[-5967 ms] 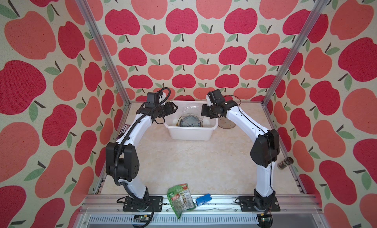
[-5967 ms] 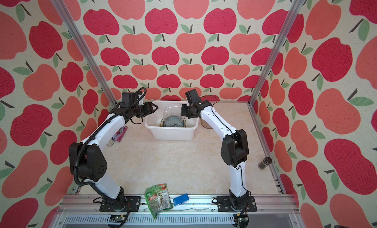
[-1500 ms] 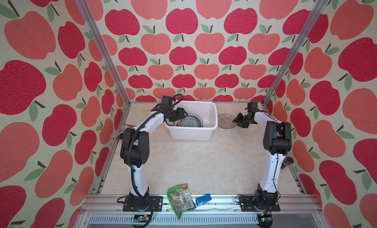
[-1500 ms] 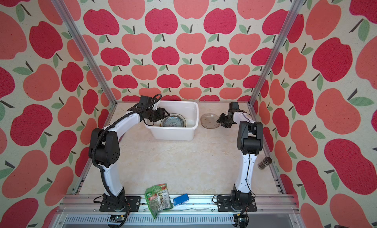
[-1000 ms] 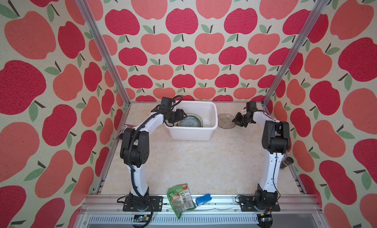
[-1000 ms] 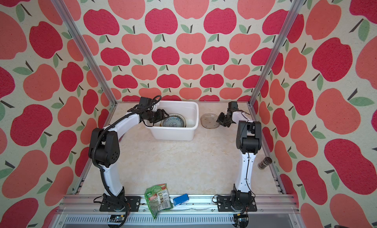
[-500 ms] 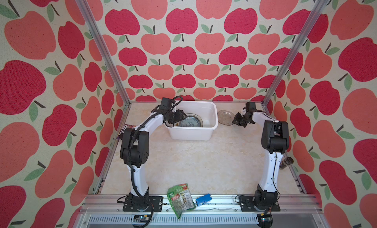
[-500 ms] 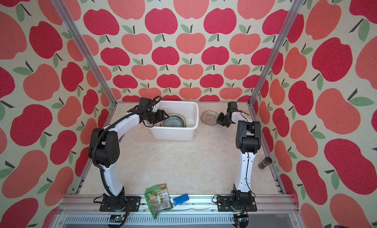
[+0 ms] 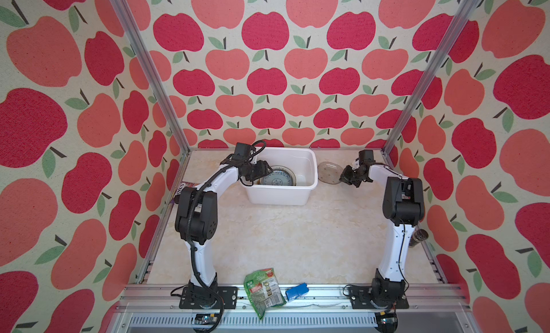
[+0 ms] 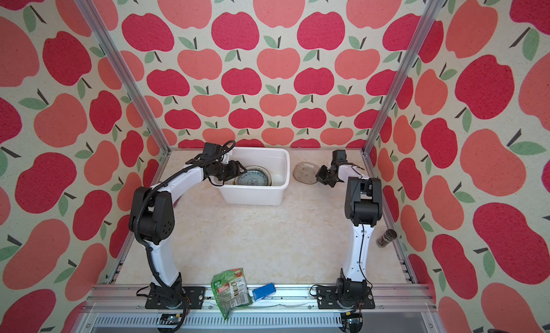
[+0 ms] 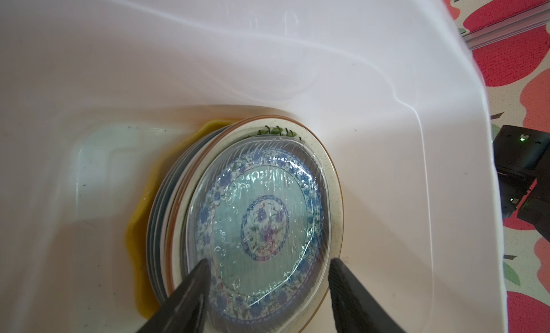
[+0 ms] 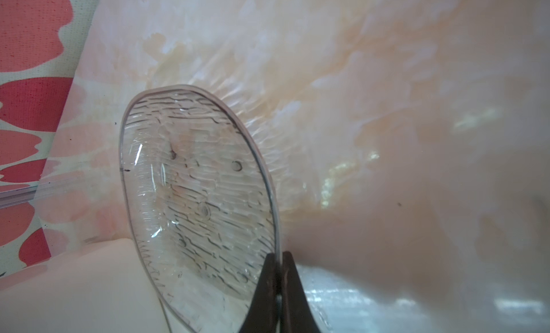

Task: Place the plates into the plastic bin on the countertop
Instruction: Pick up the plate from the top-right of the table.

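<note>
Glass, slick and brittle: your right gripper (image 12: 279, 257) pinches the clear plate (image 12: 196, 197) by its rim, so lift gently.

Stacked plates (image 11: 262, 215) in white bin (image 9: 279, 194) — clear plate (image 12: 196, 197) just beside.

I'm looking into a booth with three walls (image 9: 268, 63) papered in red and coral apples with green leaves on a cream ground. In both top views, two aluminium posts (image 9: 150, 78) run up from the back corners. The base is a cream, marble-patterned surface (image 9: 297, 233). Thin aluminium rails edge its sides and a wider rail (image 9: 327, 297) crosses the front, with a slotted strip (image 10: 268, 320) below it. The light is soft and even. In my right wrist view, pale glints (image 12: 342, 173) lie on the surface.
</note>
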You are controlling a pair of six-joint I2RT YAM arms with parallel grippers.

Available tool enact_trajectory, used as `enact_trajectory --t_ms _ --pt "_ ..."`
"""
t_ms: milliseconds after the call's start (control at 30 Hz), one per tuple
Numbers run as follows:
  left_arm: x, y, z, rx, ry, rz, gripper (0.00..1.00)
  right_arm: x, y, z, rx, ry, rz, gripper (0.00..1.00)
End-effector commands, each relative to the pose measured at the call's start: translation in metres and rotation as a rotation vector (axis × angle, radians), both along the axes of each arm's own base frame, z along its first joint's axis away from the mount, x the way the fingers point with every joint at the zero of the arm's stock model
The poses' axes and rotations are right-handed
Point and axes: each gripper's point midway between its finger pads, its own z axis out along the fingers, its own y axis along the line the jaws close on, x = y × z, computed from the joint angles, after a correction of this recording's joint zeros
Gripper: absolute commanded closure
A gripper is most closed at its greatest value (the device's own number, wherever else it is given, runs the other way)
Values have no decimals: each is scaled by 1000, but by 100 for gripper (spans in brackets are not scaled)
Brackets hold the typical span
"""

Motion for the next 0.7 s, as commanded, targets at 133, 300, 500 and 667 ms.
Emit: enact_trajectory --t_ms 133,300,500,667 --pt "12 15 27 4 -68 16 35 4 -13 133 -18 -248 -104 100" --pt "21 22 42 -3 -105 36 33 3 5 215 2 -416 -86 100" --pt "40 41 54 -20 -112 93 32 -4 67 284 6 -524 67 100" --pt "47 57 61 -64 -83 182 33 -18 128 316 -13 -556 240 100"
